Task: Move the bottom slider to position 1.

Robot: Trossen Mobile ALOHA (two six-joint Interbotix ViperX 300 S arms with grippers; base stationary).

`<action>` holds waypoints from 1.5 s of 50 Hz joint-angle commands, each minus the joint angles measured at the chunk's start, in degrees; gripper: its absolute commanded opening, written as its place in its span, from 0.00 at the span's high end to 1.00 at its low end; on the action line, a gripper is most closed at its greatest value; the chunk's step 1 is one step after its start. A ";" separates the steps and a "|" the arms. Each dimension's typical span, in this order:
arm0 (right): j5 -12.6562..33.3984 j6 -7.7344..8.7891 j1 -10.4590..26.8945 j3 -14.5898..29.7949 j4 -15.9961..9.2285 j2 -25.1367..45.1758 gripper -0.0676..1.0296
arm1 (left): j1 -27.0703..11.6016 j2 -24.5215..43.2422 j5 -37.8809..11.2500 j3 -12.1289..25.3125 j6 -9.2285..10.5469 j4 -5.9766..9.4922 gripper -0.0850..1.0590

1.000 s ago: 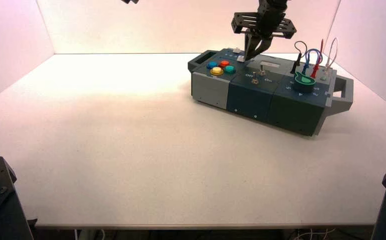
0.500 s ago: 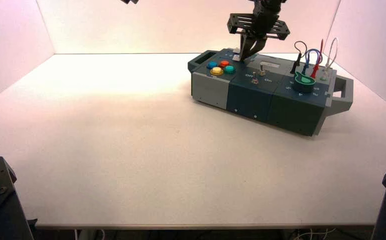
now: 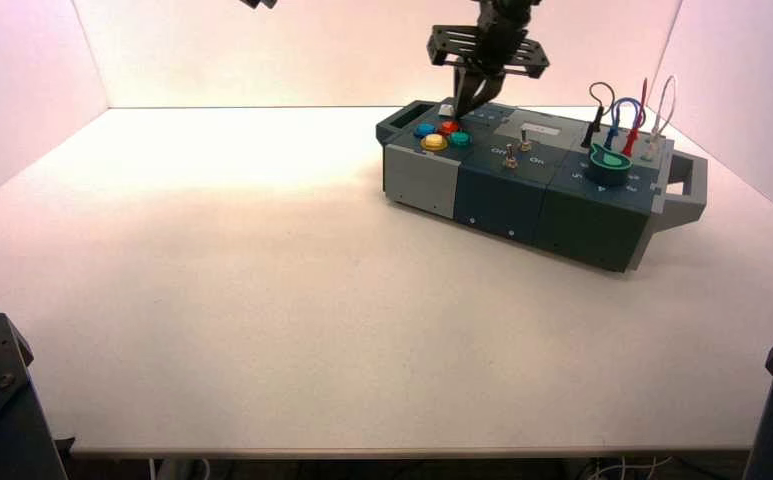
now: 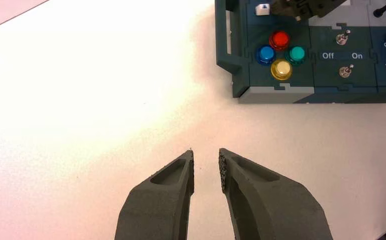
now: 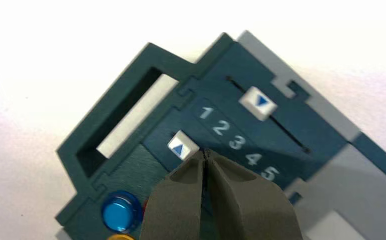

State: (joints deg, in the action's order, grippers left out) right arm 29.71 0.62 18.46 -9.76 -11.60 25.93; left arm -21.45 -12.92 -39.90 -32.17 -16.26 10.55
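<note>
Showing the bottom slider level with the printed 1, near the end of its track. Placing the right hand, pressed together, just beside that knob on the 5 side. Showing the top slider part-way along its track, across the numbers. Having blue, red, yellow and green buttons nearby on the box. Hovering over the worktop with the left hand, spread and idle.
</note>
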 commanded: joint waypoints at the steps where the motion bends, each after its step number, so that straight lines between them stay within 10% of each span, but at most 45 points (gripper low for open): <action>1: -0.26 -0.09 1.14 1.67 -1.14 -0.18 0.96 | -0.35 -0.88 0.26 0.88 -0.18 0.00 0.67; 29: 1.05 0.18 0.88 -3.34 1.14 -8.35 0.96 | -0.26 -1.05 0.18 1.05 -0.18 -0.18 0.67; 60: 6.42 1.67 0.88 -26.10 5.71 -43.42 0.95 | -0.35 -0.44 0.18 0.88 -0.18 -0.18 0.67; 75: 11.43 2.46 0.88 -36.04 5.71 -62.14 0.58 | -0.35 0.18 0.18 0.79 -0.18 -0.09 0.67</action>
State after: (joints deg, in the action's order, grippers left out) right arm 39.55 2.55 19.07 -43.42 -5.89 -29.09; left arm -21.53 -12.30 -39.99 -32.17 -16.26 10.46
